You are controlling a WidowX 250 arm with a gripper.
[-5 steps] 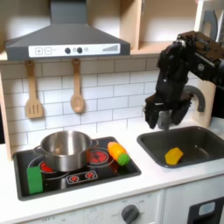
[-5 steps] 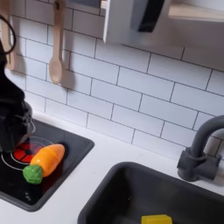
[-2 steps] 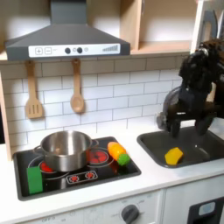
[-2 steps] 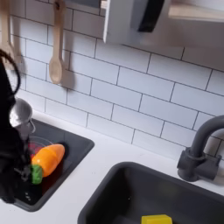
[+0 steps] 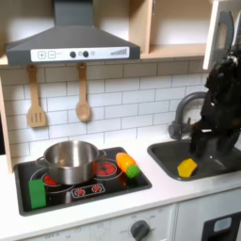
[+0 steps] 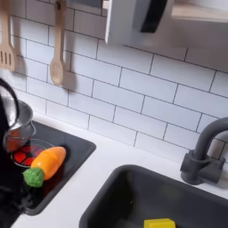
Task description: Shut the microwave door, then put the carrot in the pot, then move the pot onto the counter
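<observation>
In the first exterior view the arm has shifted a little further right to 3 o'clock, and the gripper (image 5: 209,141) now hangs over the dark sink (image 5: 221,168), just above the yellow wedge (image 5: 187,168) lying in the basin. Its jaws point down; they are too dark and blurred for me to tell whether they are released or clenched, and nothing visible is held. The microwave door (image 5: 222,28) stands at about 1 o'clock, seen edge-on, so it appears not yet shut. The pot (image 5: 69,160) sits on the black hob (image 5: 141,177) at 8 o'clock, with the carrot (image 5: 126,166) just beside it toward 4 o'clock, lying on the hob and not in the pot. A green block (image 5: 37,192) rests at the hob's 7 o'clock corner.

In the second exterior view the dark arm still covers the 9 o'clock edge, and the carrot (image 6: 44,165) lies uncovered on the hob (image 6: 71,158), green end toward 7 o'clock. The microwave door (image 6: 134,21) hangs at 12 o'clock. The white desk (image 6: 98,183) between hob and sink carries nothing.

The shift toward the microwave side suggests the door step comes first; carrot and pot remain untouched.
</observation>
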